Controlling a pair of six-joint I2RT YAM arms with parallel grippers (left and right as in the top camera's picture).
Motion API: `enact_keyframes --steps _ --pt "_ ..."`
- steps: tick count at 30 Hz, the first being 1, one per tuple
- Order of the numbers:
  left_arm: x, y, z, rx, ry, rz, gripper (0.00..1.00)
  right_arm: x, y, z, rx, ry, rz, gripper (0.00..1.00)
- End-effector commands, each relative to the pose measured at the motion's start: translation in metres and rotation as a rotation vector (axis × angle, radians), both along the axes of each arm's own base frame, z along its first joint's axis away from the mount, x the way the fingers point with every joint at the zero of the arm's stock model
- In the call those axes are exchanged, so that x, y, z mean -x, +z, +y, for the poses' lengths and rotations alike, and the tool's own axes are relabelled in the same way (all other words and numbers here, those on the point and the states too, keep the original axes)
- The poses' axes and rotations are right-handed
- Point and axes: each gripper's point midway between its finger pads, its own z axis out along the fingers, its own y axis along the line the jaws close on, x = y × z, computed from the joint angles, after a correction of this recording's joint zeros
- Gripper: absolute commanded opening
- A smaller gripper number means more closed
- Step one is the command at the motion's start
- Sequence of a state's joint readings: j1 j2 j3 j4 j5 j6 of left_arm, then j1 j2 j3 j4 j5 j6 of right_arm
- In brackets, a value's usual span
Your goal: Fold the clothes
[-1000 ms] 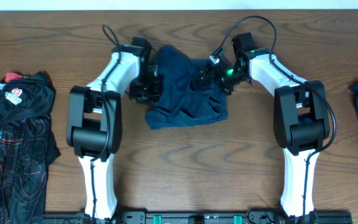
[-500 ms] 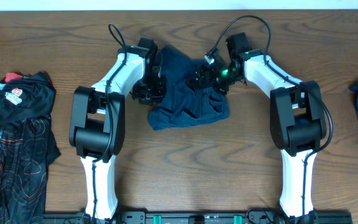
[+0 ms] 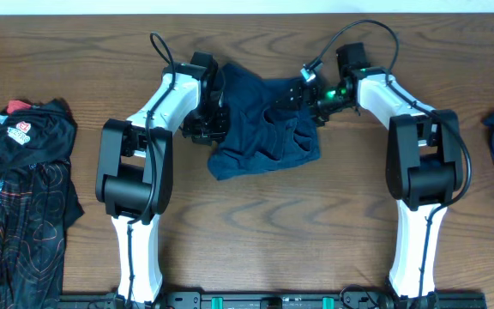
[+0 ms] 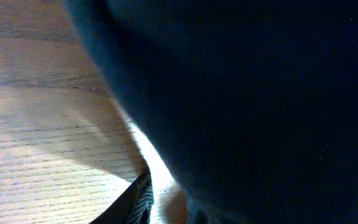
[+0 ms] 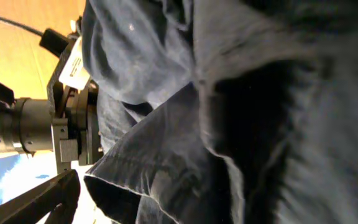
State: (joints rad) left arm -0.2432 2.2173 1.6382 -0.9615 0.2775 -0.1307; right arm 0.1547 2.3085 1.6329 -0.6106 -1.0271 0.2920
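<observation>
Two pincers meet at a crumpled blue garment (image 3: 264, 129) mid-desk (image 3: 256, 223). The right pincer (image 3: 303, 94) is spread wide over the upper right edge, gripping nothing visible. The left pincer (image 3: 210, 120) is buried in the left edge, its hold impossible to judge. The risk: a closing right pincer could pinch several bunched layers and drag the heap instead of spreading it. A black jersey (image 3: 20, 197) lies far left.

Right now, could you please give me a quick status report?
Left gripper at left edge of blue garment, grip unclear. Right gripper open at its top right. Garment crumpled, unfolded. Nothing blocking.
</observation>
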Motion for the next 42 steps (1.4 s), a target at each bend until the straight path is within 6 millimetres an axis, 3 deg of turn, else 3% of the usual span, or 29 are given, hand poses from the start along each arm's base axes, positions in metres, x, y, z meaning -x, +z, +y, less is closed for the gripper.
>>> enact_keyframes --steps 1,9,18,19,20,21,22,23,28,30,32,34,36,42 --pt "0.013 -0.024 -0.003 -0.015 -0.014 0.061 0.32 0.007 -0.006 0.008 -0.019 0.013 0.039 0.99" --pt "0.013 -0.024 -0.003 -0.016 -0.014 0.062 0.32 0.012 -0.006 0.028 -0.015 0.042 0.025 0.99" --pt "0.016 -0.023 -0.002 -0.019 -0.015 0.074 0.32 0.018 -0.021 0.048 0.090 0.031 0.049 0.99" --pt "0.017 -0.023 -0.002 -0.019 -0.016 0.076 0.32 0.019 -0.023 0.049 0.103 0.030 0.051 0.93" --pt "0.017 -0.023 -0.002 -0.019 -0.019 0.078 0.32 0.020 -0.025 0.050 0.121 0.030 0.049 0.75" --pt "0.018 -0.023 -0.002 -0.020 -0.019 0.081 0.32 0.021 -0.028 0.049 0.141 0.025 0.053 0.44" --pt "0.018 -0.023 -0.002 -0.020 -0.019 0.082 0.32 0.021 -0.032 0.048 0.167 0.012 0.062 0.20" --pt "0.019 -0.023 -0.002 -0.021 -0.019 0.084 0.32 0.021 -0.035 0.047 0.190 0.001 0.071 0.02" --pt "0.021 -0.023 -0.001 -0.023 -0.019 0.093 0.32 0.018 -0.048 0.036 0.288 -0.025 0.056 0.01" --pt "0.021 -0.023 0.000 -0.026 -0.020 0.092 0.42 0.015 -0.046 0.035 0.287 -0.013 0.022 0.01" --pt "0.020 -0.023 -0.001 -0.025 -0.022 0.091 0.43 0.006 -0.040 0.027 0.295 -0.026 -0.007 0.01" --pt "0.020 -0.023 -0.001 -0.025 -0.022 0.091 0.49 -0.003 -0.028 0.018 0.298 -0.045 -0.029 0.01" --pt "0.021 -0.023 0.000 -0.026 -0.022 0.093 0.61 -0.016 -0.009 -0.001 0.324 -0.071 -0.058 0.01" --pt "0.020 -0.023 -0.001 -0.025 -0.022 0.090 0.66 -0.040 0.057 -0.070 0.558 -0.138 -0.182 0.01"
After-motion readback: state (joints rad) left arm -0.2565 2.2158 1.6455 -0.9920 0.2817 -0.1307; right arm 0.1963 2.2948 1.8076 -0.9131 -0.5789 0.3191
